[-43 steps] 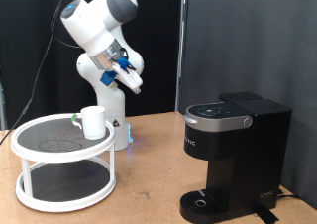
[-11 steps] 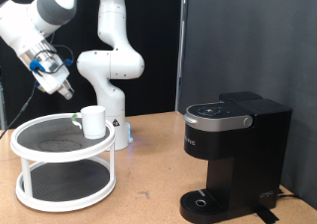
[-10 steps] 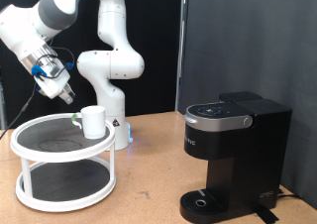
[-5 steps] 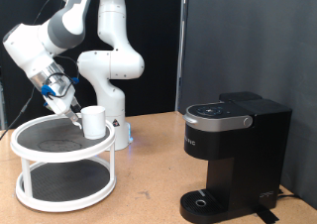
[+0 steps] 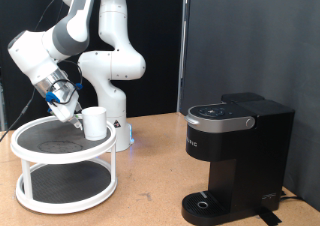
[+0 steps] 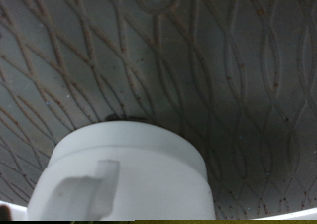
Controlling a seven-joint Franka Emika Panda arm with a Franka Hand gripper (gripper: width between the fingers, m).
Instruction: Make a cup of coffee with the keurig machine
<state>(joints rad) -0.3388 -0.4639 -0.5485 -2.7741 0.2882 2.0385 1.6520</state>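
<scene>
The white cup [image 5: 94, 122] stands upright on the top tier of a white two-tier round stand [image 5: 62, 158], at the exterior view's left. My gripper [image 5: 70, 114] hangs low just beside the cup, on its left in the exterior view, close over the dark mesh. In the wrist view the cup [image 6: 124, 174] fills the lower part of the picture with its handle [image 6: 84, 179] facing the camera; no fingers show there. The black keurig machine [image 5: 235, 151] stands at the exterior view's right, lid down, its round drip tray [image 5: 205, 201] bare.
The arm's white base [image 5: 117, 126] stands right behind the stand and cup. A brown tabletop [image 5: 150, 191] lies between the stand and the machine. A black curtain hangs behind.
The arm swung from up and right of the cup out to the left, then came down. Over the last second the gripper dropped and moved right, close beside the cup. Cup and machine have not moved.
</scene>
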